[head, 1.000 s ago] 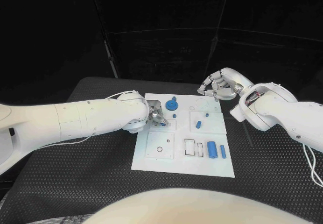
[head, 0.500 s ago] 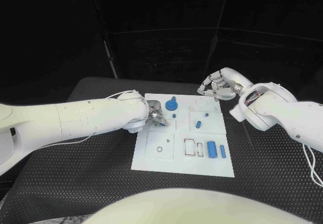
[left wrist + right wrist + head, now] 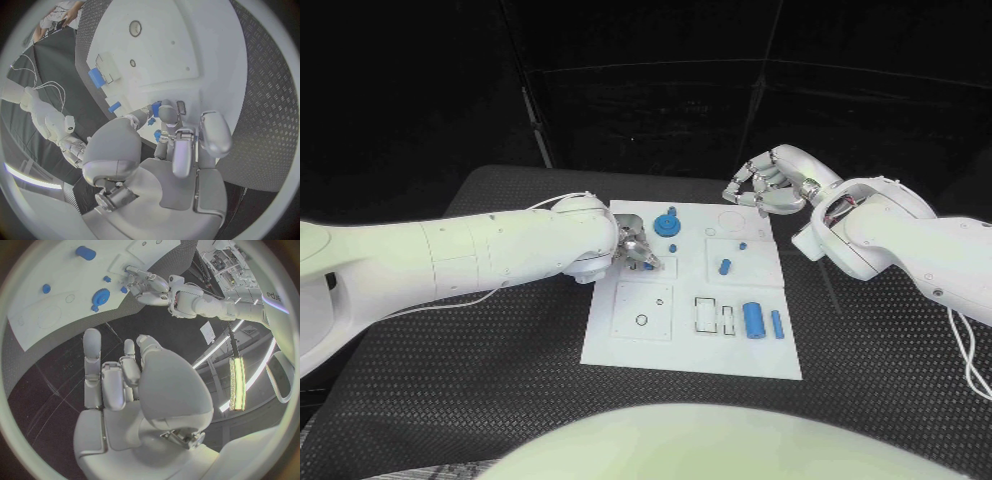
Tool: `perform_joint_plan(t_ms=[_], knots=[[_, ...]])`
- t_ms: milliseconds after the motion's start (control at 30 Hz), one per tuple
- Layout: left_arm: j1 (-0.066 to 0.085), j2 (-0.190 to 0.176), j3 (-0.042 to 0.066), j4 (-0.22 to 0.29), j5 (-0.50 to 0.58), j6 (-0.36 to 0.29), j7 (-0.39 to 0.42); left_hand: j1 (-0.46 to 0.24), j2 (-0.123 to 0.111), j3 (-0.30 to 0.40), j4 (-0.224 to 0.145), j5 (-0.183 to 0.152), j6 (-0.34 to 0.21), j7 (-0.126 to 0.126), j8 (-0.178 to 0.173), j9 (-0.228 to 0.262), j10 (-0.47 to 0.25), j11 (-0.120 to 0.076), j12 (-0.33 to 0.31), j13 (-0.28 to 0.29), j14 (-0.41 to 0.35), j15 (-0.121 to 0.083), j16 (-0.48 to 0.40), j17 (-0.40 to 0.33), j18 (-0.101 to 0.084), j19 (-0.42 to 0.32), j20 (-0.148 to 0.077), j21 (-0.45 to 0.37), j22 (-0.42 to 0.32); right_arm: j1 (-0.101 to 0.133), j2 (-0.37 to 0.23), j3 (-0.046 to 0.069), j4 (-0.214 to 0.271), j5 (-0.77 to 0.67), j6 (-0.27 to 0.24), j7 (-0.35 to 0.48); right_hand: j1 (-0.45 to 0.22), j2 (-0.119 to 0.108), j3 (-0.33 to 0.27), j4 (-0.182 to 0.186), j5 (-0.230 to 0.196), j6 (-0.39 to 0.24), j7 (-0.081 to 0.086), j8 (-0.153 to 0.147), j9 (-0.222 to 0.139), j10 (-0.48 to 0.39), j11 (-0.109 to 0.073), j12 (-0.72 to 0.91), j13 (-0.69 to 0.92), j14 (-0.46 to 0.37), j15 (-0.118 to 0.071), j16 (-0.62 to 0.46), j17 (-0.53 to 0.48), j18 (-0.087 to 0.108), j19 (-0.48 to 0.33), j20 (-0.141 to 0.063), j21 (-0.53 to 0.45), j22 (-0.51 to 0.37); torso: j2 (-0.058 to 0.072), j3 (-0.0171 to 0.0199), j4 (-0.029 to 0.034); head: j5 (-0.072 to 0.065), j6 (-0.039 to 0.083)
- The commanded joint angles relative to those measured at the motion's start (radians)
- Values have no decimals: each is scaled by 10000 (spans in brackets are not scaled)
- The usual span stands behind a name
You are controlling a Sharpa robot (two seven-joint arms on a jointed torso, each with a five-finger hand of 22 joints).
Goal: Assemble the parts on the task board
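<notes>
Blue, a small part (image 3: 649, 266) is pinched at the fingertips of the left hand (image 3: 633, 250) over the white task board (image 3: 646, 345), left of centre; its long axis cannot be told. The right hand (image 3: 764, 187) is held empty, fingers loosely curled, beyond the board's far right corner.

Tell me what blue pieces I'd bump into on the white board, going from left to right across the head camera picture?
On the task board: the small blue piece at the left hand's fingertips → the big round blue part → the short blue peg → the fat blue cylinder → the thin blue pin.
</notes>
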Motion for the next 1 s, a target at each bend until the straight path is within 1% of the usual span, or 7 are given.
perform_joint_plan(t_ms=[33, 333, 600, 733, 833, 967, 1000], knots=[[-84, 16, -67, -75, 53, 247, -222, -137, 60, -48, 109, -12, 12, 66, -54, -134, -55, -4, 50, 18, 1037, -46, 62, 2634, -198, 53, -27, 56, 12, 18, 8, 6, 12, 17, 30, 40, 70, 2, 36, 49, 62, -61, -36, 38, 10, -51, -40, -18, -11, 468, -70, -46, -7, 165, -43, -3, -33, -11, 8, -2, -1, 1, 1], [-84, 96, -64, -169, 163, 238, -211, -562, 288, -267, 543, 2, 101, 72, -77, -339, -15, 7, 153, 124, 1037, -36, 62, 2634, -210, 86, -17, 90, 81, 18, 4, 6, 12, 17, 31, 36, 72, -2, 42, 55, 88, -62, -36, 45, 14, -56, -40, -24, -17, 466, -71, -53, -15, 168, -52, -4, -44, -28, 4, 1, -5, -11, 1], [-82, 119, -63, -215, 194, 387, -215, -622, 310, -294, 591, 3, 110, 74, -81, -370, -15, 8, 162, 128, 1037, -35, 62, 2634, -211, 89, -17, 92, 87, 18, -10, 5, 16, 17, 60, 10, 72, -3, 43, 57, 95, -62, -36, 46, 15, -57, -40, -25, -19, 465, -71, -55, -18, 169, -54, -4, -47, -32, 5, -1, 9, -25, 1], [-80, 121, -63, -232, 197, 439, -218, -646, 266, -330, 588, -3, 109, 75, -84, -392, -20, 9, 163, 128, 1037, -34, 62, 2634, -211, 89, -16, 91, 88, 18, -8, 5, 13, 17, 66, 9, 70, -6, 43, 60, 100, -63, -35, 48, 17, -58, -40, -26, -20, 463, -71, -61, -26, 169, -55, -4, -49, -34, -1, -9, 5, -23, 1], [-80, 115, -63, -235, 198, 455, -218, -792, 163, -485, 662, -23, 143, 86, -76, -434, -15, 18, 183, 147, 1037, -27, 62, 2634, -214, 93, -11, 95, 101, 18, -9, 5, 13, 17, 68, 9, 70, -6, 43, 60, 100, -63, -35, 48, 17, -58, -40, -26, -20, 463, -71, -61, -26, 169, -55, -4, -49, -34, 4, -8, 5, -23, 1], [-79, 80, -63, -208, 198, 430, -214, -1156, -57, -1096, 929, -27, 228, 76, -54, -543, 15, 15, 242, 201, 1037, -24, 62, 2634, -219, 105, -5, 107, 133, 18, -11, 5, 11, 16, 67, 12, 70, -6, 43, 60, 100, -63, -35, 48, 17, -58, -40, -26, -20, 463, -71, -61, -26, 169, -55, -4, -49, -34, -2, -7, 8, -33, 1], [-79, 75, -63, -204, 198, 424, -213, -1177, -72, -1168, 953, -25, 235, 72, -51, -556, 19, 12, 250, 210, 1037, -26, 62, 2634, -219, 106, -6, 107, 135, 18, -11, 5, 10, 16, 67, 12, 70, -6, 43, 60, 100, -63, -35, 48, 17, -58, -40, -26, -20, 463, -71, -61, -26, 169, -55, -4, -49, -34, -1, -8, 8, -32, 1]])
